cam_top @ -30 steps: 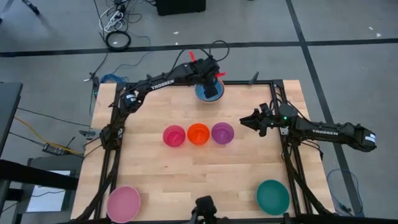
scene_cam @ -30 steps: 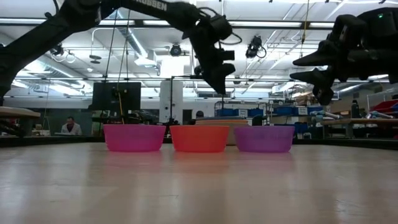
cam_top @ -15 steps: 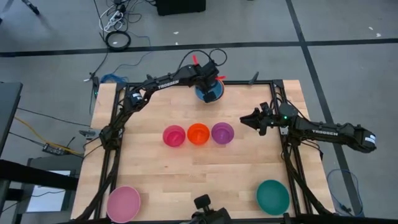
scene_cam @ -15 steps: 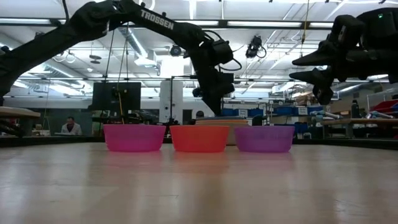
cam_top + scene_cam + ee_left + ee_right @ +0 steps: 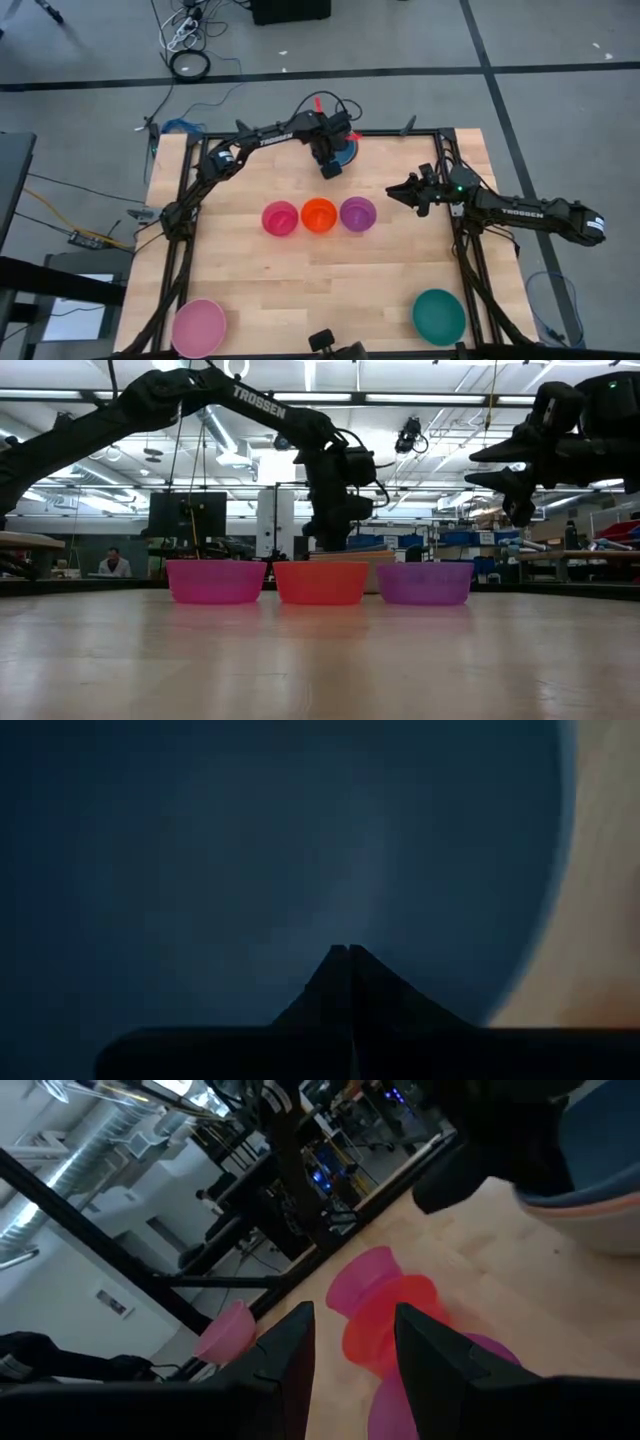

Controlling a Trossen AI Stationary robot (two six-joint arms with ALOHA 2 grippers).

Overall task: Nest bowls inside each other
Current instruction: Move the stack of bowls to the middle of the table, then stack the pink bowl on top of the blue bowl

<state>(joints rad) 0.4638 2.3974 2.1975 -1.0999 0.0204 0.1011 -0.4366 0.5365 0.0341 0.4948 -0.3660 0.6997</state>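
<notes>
L claw closed down in blue bowl (nothing visibly pinched); R claw open, hovering nearby.

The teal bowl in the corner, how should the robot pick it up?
Probably by its rim. The teal bowl sits upright and alone near the table's front right corner, mouth open to the top. Coming straight down, one finger inside the wall and one outside should pinch it. The right gripper, open, is the nearer one.

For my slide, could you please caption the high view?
Left end effector shut at blue bowl; right end effector open.
</notes>
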